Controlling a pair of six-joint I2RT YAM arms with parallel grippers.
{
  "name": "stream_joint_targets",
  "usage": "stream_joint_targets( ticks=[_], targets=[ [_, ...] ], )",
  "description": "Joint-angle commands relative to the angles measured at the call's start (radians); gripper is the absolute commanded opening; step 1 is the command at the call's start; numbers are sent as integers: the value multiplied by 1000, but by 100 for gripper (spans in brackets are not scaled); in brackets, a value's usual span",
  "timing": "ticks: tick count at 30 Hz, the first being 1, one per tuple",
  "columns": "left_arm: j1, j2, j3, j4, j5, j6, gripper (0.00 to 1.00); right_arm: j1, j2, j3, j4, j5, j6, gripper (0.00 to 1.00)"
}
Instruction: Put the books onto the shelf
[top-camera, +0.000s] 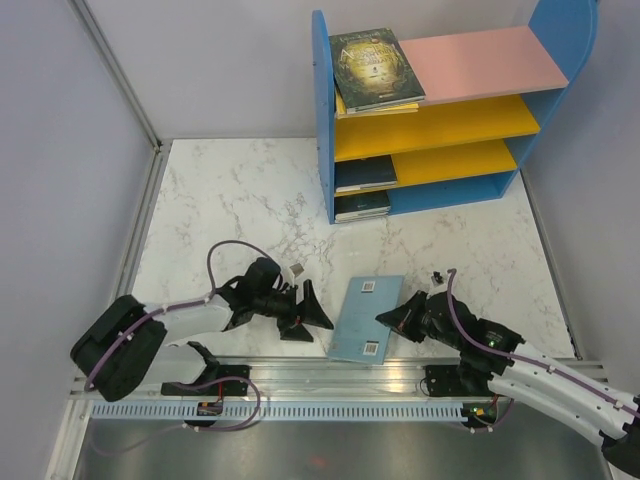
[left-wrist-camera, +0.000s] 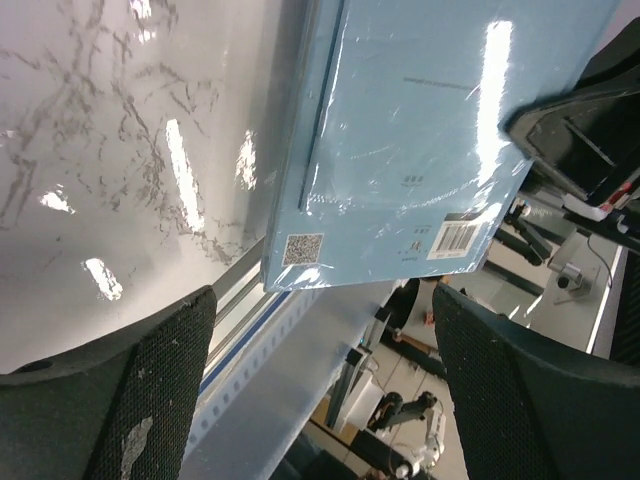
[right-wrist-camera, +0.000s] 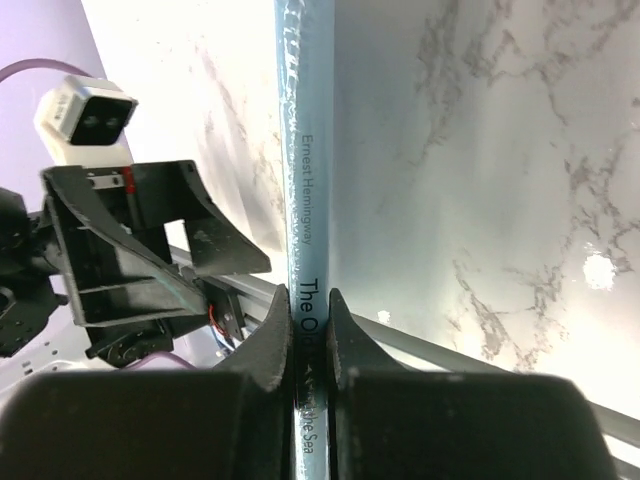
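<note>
right claw (right-wrist-camera: 310, 312): pinching blue book (top-camera: 362, 315) spine (arm low, reaching left) | left claw (top-camera: 312, 310): spread wide, facing book

I read "Ernest Hemingway" and "The O… Sea" along the spine of the light-blue book (right-wrist-camera: 305, 215); its barcode (left-wrist-camera: 460, 237) and QR code (left-wrist-camera: 303, 248) are illegible.

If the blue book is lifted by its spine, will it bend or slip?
Probably won't bend: the blue book looks thin but stiff, though the right end effector pinches only its spine. It may slip, since the glossy cover shows glare.
</note>
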Motion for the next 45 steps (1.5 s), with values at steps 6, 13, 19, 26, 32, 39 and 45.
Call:
stream_joint_targets(
  ticks=[6,13,19,26,32,39,45],
  targets=[
    [118,-211,61,-139,-50,29,91,-3,93,129,315,-115,-27,0],
    [137,-219,85,-141,-53,20,91,-3,225,158,594,-213,4,0],
    [175,-278,70,-133,-23,2,90,-5,271,60,901,-241,108,0],
    [270,-450,64,-82,63,-81,69,-5,282,-26,992,-226,154,0],
    [296,-480,45,101,157,-199,58,-5,345,-57,1120,-223,177,0],
    [296,-475,29,113,186,-222,56,-5,449,-21,1228,-249,171,0],
    [296,-498,28,85,177,-219,6,-1,463,-30,1234,-255,167,0]
  ],
)
